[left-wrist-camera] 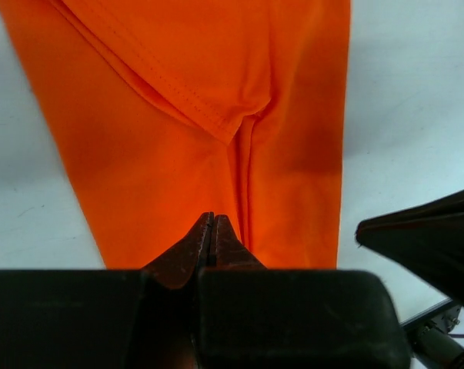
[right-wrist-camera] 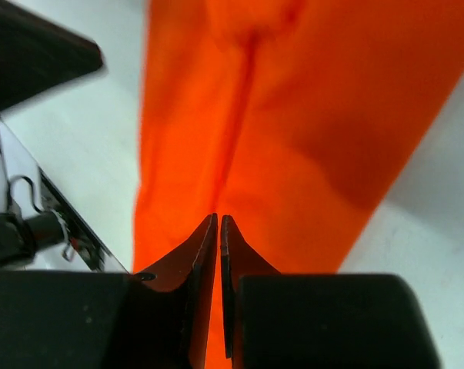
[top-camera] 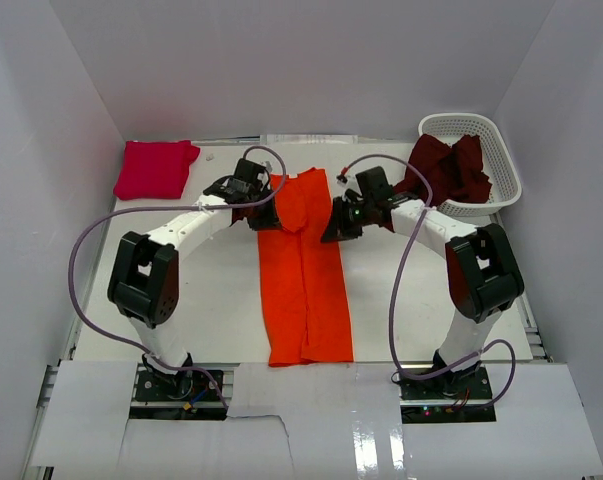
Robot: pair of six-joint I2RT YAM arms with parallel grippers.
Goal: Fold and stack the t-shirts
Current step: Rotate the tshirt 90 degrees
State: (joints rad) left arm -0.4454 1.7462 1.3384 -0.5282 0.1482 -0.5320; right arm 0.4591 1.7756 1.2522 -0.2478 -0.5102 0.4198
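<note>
Left gripper (left-wrist-camera: 213, 217) and right gripper (right-wrist-camera: 218, 217) both pressed together, empty above the orange tee (top-camera: 306, 290), a long strip mid-frame. Risk: thin pinch slips on lift and the side folds spring open. Maroon tee (top-camera: 451, 168) upper right, magenta tee (top-camera: 156, 168) upper left.

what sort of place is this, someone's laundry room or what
Probably a robot lab test cell, not a home: plain white walls box in the table, and a left arm and right arm are bolted at its edge, working an orange tee.

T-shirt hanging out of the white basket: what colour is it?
The t-shirt is plain dark maroon; it shows best in the top external view.
</note>
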